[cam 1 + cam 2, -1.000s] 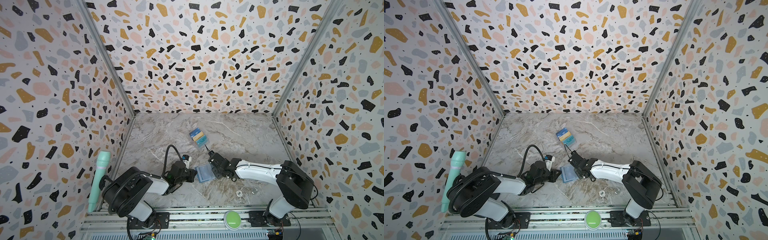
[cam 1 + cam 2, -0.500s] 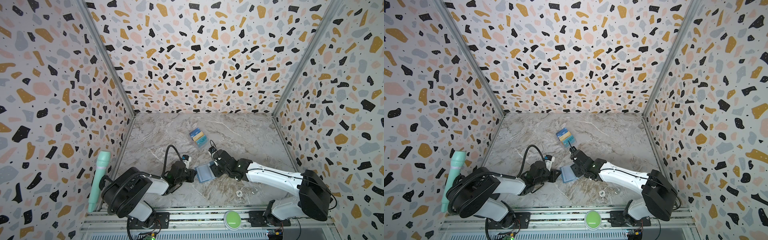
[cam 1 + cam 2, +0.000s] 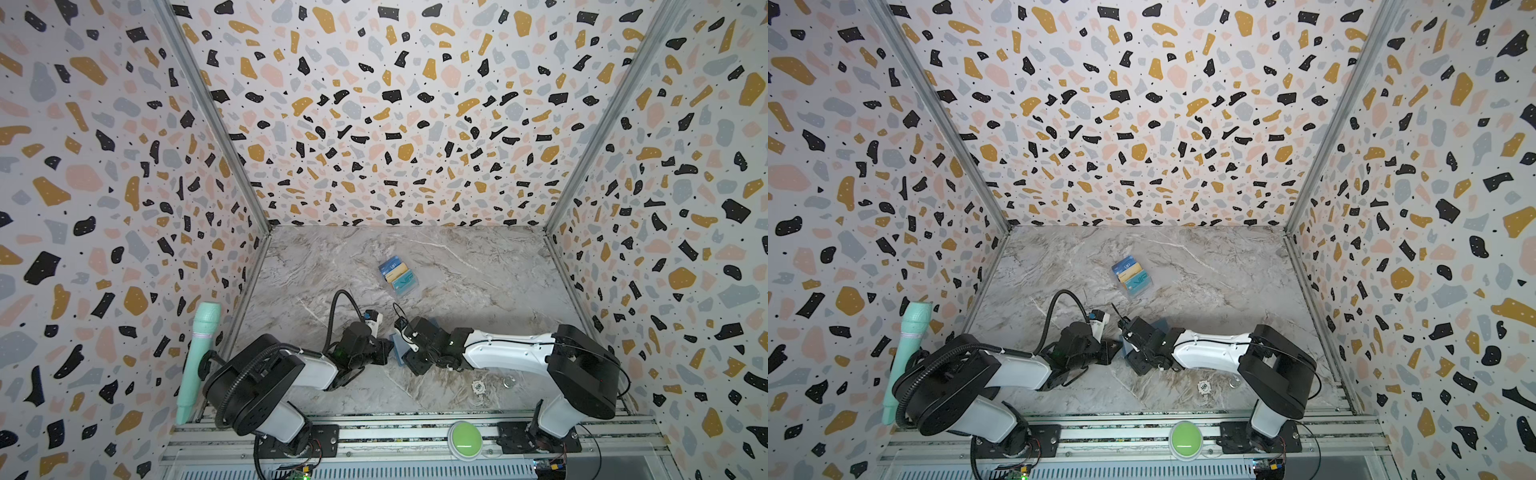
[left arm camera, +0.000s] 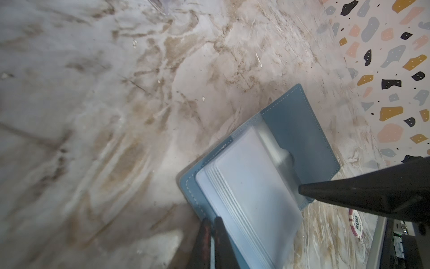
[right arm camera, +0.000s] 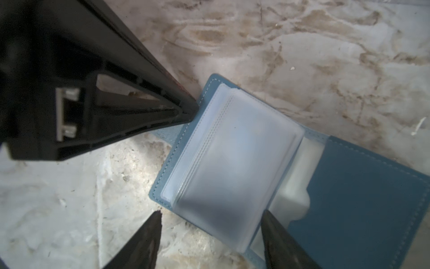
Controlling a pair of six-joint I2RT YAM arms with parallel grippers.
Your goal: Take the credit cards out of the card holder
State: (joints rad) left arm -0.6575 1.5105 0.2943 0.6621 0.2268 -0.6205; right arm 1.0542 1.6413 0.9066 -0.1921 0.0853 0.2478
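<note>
Lying open with sleeves (image 5: 232, 151) up, holder (image 4: 300, 130) ran lengthwise from left gripper (image 4: 211, 220) to right gripper (image 5: 213, 215). Left clamped its cover edge; right gaped wide, one finger (image 5: 270, 223) touching sleeves.

The right gripper (image 5: 211, 215) now sits farther over the card holder (image 3: 397, 351), hiding all but a sliver of it in both top views, where most lay bare a second ago. Its jaws stand wider apart. The right arm (image 3: 511, 353) reaches farther out than half a second ago.
</note>
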